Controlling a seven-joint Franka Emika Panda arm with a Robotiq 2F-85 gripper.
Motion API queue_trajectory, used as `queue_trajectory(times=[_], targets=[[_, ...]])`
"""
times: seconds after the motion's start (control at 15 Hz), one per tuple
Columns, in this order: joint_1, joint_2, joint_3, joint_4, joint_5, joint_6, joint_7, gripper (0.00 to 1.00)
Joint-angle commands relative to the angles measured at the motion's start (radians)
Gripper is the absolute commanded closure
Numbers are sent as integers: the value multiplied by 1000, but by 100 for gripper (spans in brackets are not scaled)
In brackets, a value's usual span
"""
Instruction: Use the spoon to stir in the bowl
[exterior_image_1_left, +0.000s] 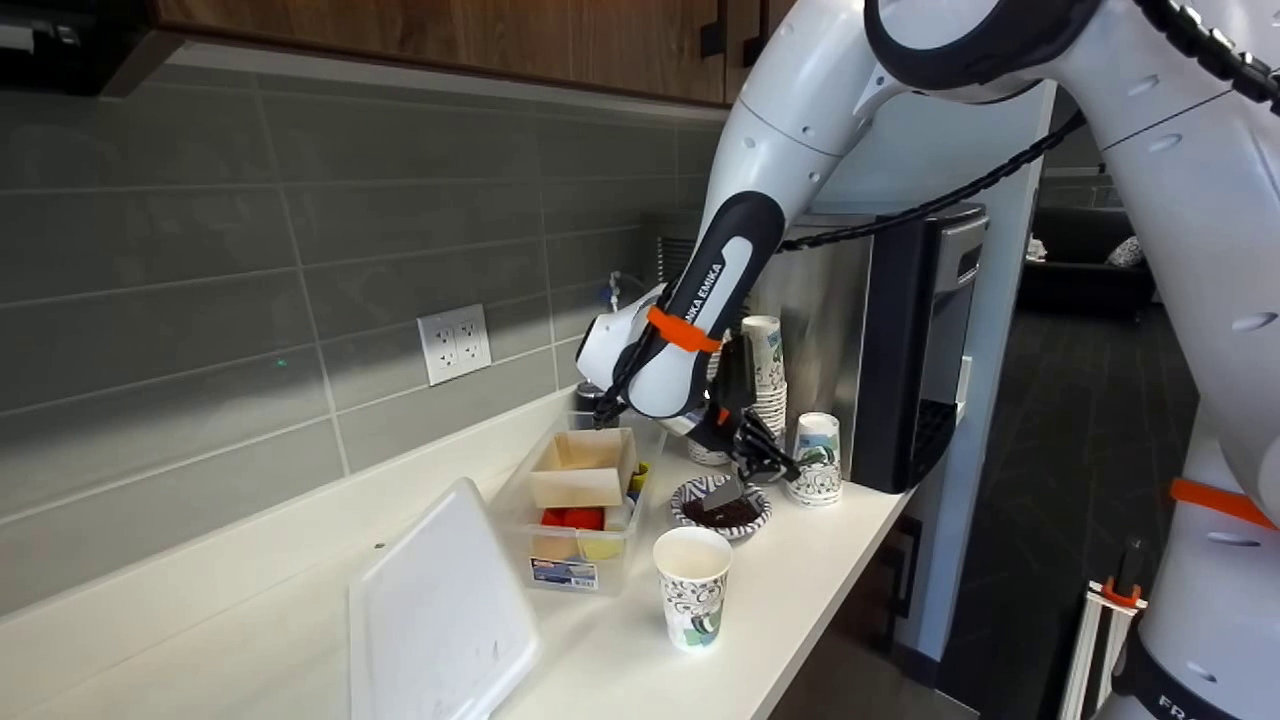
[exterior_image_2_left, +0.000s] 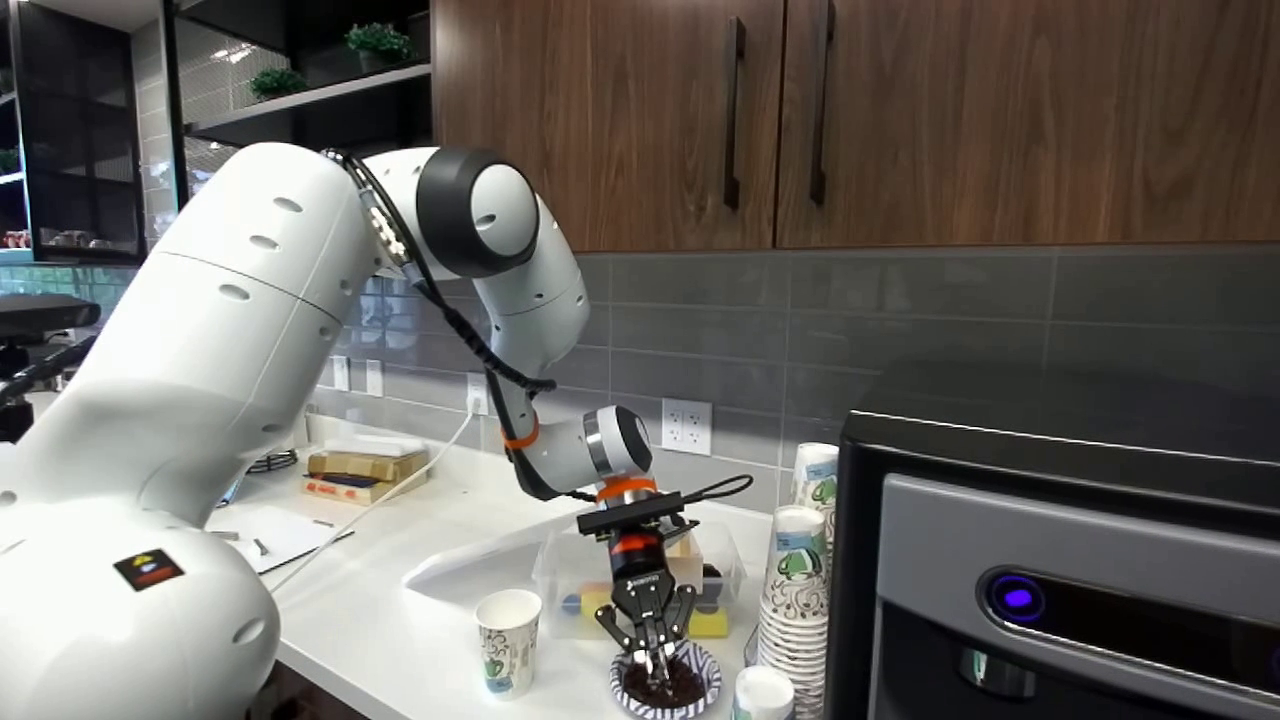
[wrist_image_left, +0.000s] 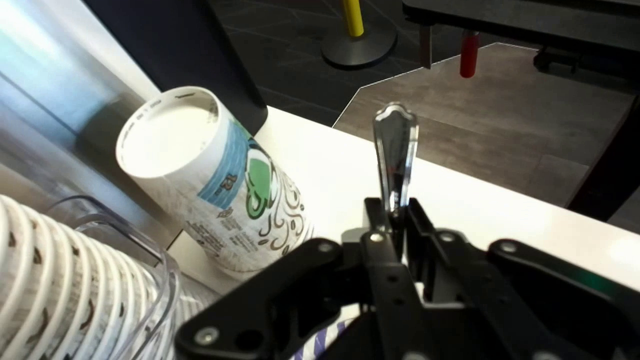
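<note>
The bowl stands on the counter, with a blue-and-white patterned rim (exterior_image_1_left: 683, 497) and a dark brown filling; it also shows in the other outside picture as a rim (exterior_image_2_left: 712, 675), and a small part of it appears in the wrist view (wrist_image_left: 322, 342). My gripper (wrist_image_left: 396, 210) is shut on the spoon (wrist_image_left: 395, 150), whose silvery handle stands up past the fingertips. In both exterior views the gripper (exterior_image_1_left: 742, 485) (exterior_image_2_left: 655, 660) points down at a slant over the bowl, fingertips well above the filling. I cannot make out the spoon's lower end clearly, and cannot tell how deep it reaches.
A paper cup (exterior_image_1_left: 693, 600) (exterior_image_2_left: 508, 645) stands beside the bowl. Tall cup stacks (exterior_image_1_left: 767, 375) (exterior_image_2_left: 797, 570) (wrist_image_left: 75, 290) and a shorter cup (exterior_image_1_left: 818, 460) (wrist_image_left: 260, 215) stand near a dispenser (exterior_image_2_left: 1060, 560). A clear bin (exterior_image_1_left: 610, 580) and white board (exterior_image_1_left: 440, 610) are also near.
</note>
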Motion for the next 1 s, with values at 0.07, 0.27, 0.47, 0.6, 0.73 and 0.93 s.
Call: queue_trajectory(times=[0.07,0.27,0.47,0.6,0.73,0.93], targets=[[-11,2,-17,22,-17,47,53,97],[3,15,-40,35,-33,4,129,97],[16,35,-49,47,-30,-104,173,97],[14,54,-43,54,-22,-171,170,97],[12,66,-30,51,-17,-208,146,97],[7,76,-4,33,-22,-192,98,97]])
